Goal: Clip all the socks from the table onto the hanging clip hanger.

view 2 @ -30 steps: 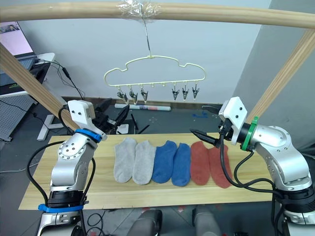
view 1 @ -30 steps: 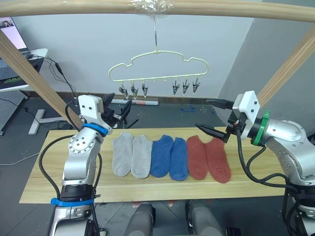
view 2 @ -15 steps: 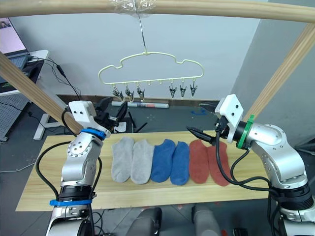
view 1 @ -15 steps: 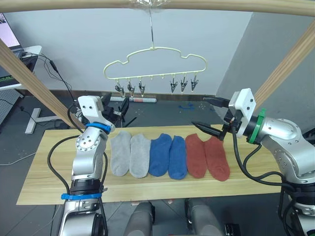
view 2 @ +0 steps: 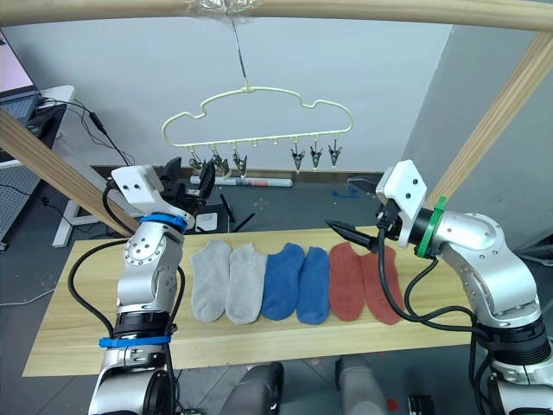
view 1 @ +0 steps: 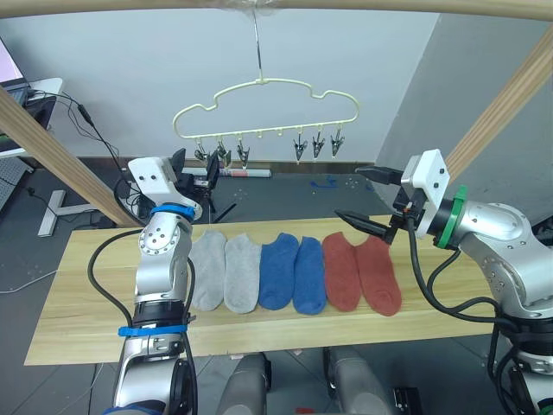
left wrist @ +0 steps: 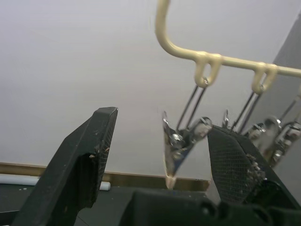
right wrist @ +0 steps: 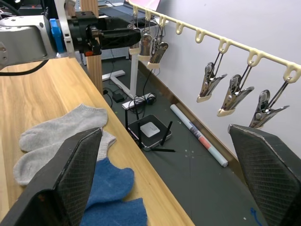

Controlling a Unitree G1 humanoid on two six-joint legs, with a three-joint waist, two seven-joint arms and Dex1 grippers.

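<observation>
Six socks lie side by side on the table (view 1: 69, 311): two grey socks (view 1: 225, 272), two blue socks (view 1: 294, 272), two red socks (view 1: 361, 272). The pale yellow clip hanger (view 1: 259, 83) hangs behind the table by its hook, with dark clips (view 1: 300, 147) along its lower bar. My left gripper (view 1: 194, 169) is open and raised at the hanger's left end; in the left wrist view the leftmost clip (left wrist: 181, 146) hangs between its fingers (left wrist: 84, 165), untouched. Open and empty, my right gripper (view 1: 350, 193) hovers above the red socks.
A thick wooden pole frame (view 1: 363, 7) carries the hanger, and its slanted legs (view 1: 52, 147) cross both sides. Behind the table, the floor holds a white tube (view 1: 246, 173), cables and a small black device (right wrist: 150, 129). A desk (view 1: 34, 86) stands far left.
The camera has shifted. My left gripper has moved slightly, almost level, to the hanger's leftmost clips. The right gripper stays open over the red socks.
</observation>
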